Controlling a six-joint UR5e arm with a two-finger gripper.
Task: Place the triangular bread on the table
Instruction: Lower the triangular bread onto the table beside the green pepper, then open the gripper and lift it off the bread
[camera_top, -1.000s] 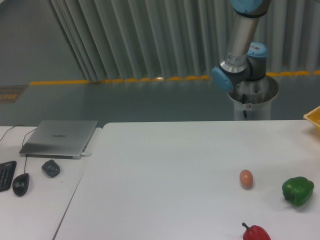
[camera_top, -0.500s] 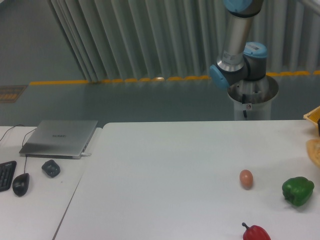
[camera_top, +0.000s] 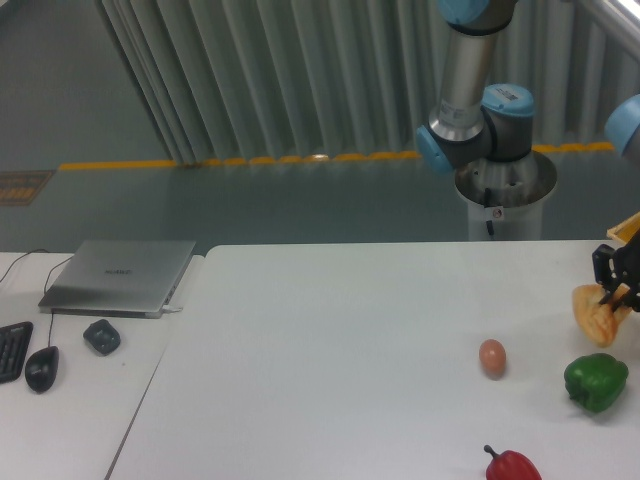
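Grey corrugated wall and a yellow floor line sit behind the large white smooth tabletop (camera_top: 330, 350), where a small brown egg (camera_top: 492, 357), a green bell pepper (camera_top: 596, 382) and a red pepper (camera_top: 511, 466) lie toward the right side. At the right edge the black two-finger gripper (camera_top: 612, 290) has its jaws closed on the golden orange-tan triangular bread (camera_top: 597, 313), held well above the tabletop, over the green pepper and apart from the egg. Silver-and-blue arm (camera_top: 470, 90) rises from its white pedestal behind the tabletop, leaves the frame at top and comes back in at the right edge down to the gripper; a grey closed laptop (camera_top: 120, 276) sits on the narrower white desk (camera_top: 70, 410) to the left.
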